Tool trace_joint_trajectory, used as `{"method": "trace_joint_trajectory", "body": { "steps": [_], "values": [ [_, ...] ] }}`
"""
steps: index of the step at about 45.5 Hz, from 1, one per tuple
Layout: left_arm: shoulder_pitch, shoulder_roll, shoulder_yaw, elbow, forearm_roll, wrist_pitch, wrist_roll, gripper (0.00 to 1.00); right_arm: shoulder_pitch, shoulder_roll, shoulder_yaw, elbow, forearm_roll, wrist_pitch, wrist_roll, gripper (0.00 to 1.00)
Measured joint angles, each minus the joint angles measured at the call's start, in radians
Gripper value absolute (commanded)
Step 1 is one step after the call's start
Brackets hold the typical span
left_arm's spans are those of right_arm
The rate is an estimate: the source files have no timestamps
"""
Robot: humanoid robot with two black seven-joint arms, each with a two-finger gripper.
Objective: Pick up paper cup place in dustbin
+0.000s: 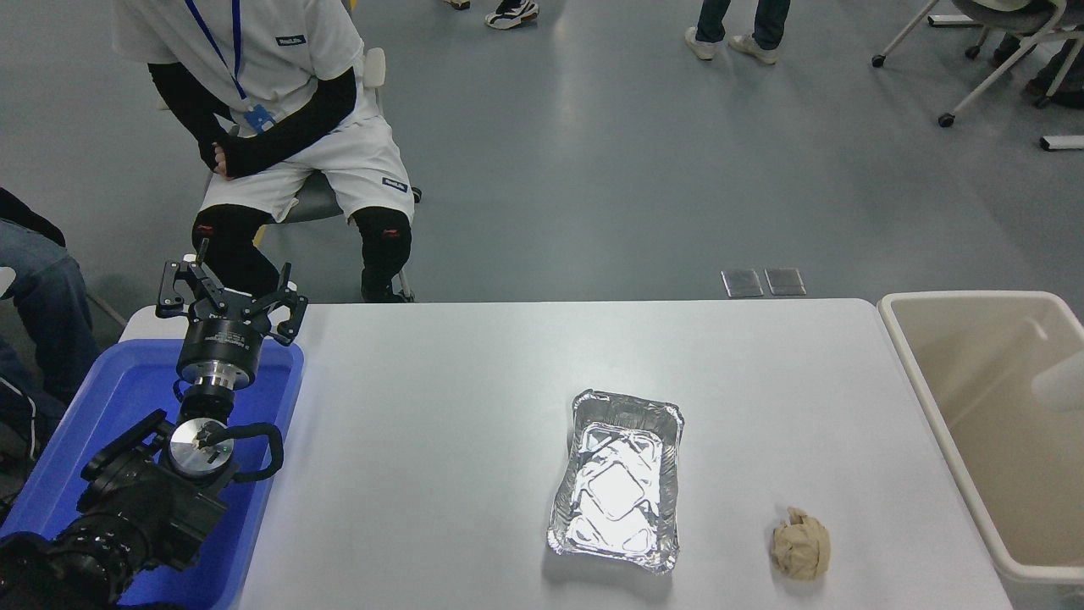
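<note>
The dustbin (931, 398), a big beige tub, stands off the table's right end. Inside its outline, at the picture's right edge, shows a blurred cream-white shape that looks like the paper cup (1059, 381); what holds it, if anything, is cut off by the frame. My right arm and gripper are out of view. My left gripper (229, 296) is parked at the lower left above the blue tub (102, 407), its fingers spread open and empty.
A silver foil tray (618, 474) lies on the white table (440, 407) right of centre, and a crumpled tan paper ball (800, 549) sits near the front right. A person sits at the far left; others walk at the back.
</note>
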State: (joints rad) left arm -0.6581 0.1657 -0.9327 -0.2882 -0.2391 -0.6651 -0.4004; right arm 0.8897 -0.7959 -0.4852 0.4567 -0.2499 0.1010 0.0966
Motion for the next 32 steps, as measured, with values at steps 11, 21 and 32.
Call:
{"method": "trace_joint_trajectory", "body": {
  "steps": [11,21,32],
  "values": [
    [0.0,0.0,0.0,0.0,0.0,0.0,0.0,0.99,-0.102,0.101,0.084,-0.127,0.013,-0.068,0.0,0.0],
    [0.0,0.0,0.0,0.0,0.0,0.0,0.0,0.99,-0.166,0.187,0.122,-0.244,0.02,-0.091,0.0,0.0],
    [0.0,0.0,0.0,0.0,0.0,0.0,0.0,0.99,-0.206,0.241,0.137,-0.317,0.032,-0.099,-0.001,0.0]
  ]
}}
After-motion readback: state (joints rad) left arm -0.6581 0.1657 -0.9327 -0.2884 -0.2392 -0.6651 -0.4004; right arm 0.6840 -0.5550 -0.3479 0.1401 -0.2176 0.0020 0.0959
